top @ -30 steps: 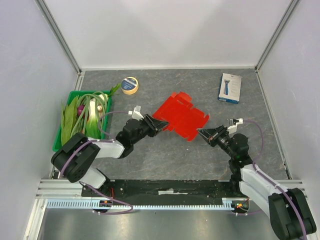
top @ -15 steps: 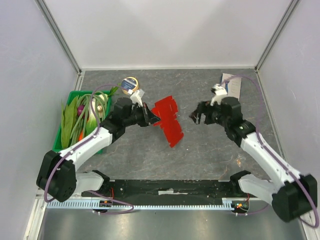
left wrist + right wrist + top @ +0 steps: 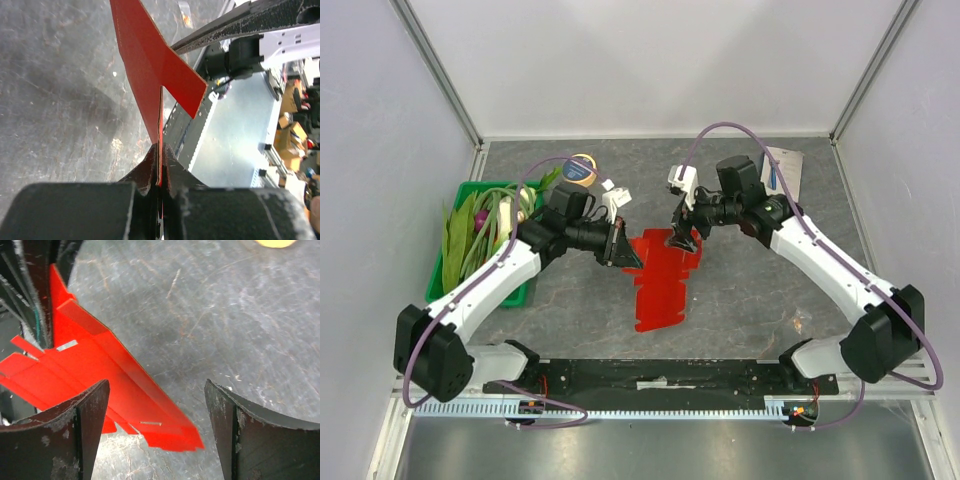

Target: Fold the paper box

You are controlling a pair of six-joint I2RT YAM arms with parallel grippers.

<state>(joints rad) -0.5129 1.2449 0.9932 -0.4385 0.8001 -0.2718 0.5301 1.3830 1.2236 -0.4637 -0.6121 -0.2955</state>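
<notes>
1. The box (image 3: 660,285) is a thin, glossy red card blank with creases and tabs, hanging tilted over the middle of the table (image 3: 750,310); whether its low end touches I cannot tell
2. It looks light and springy, apt to flex and twist when held by one edge, and the gloss may slip; a panel edge beside a crease seems the best hold, away from tabs that crumple
3. The left gripper (image 3: 159,150) is pressed together on its upper edge, the sheet edge-on between the fingers
4. The right gripper (image 3: 156,400) is spread just over a panel, with no contact that I can see
5. The table is dark, mottled and flat; a bin (image 3: 433,290) of greens (image 3: 470,230) sits left, a tape roll (image 3: 580,168) and a carton (image 3: 788,165) at the back, walls (image 3: 620,60) on three sides
</notes>
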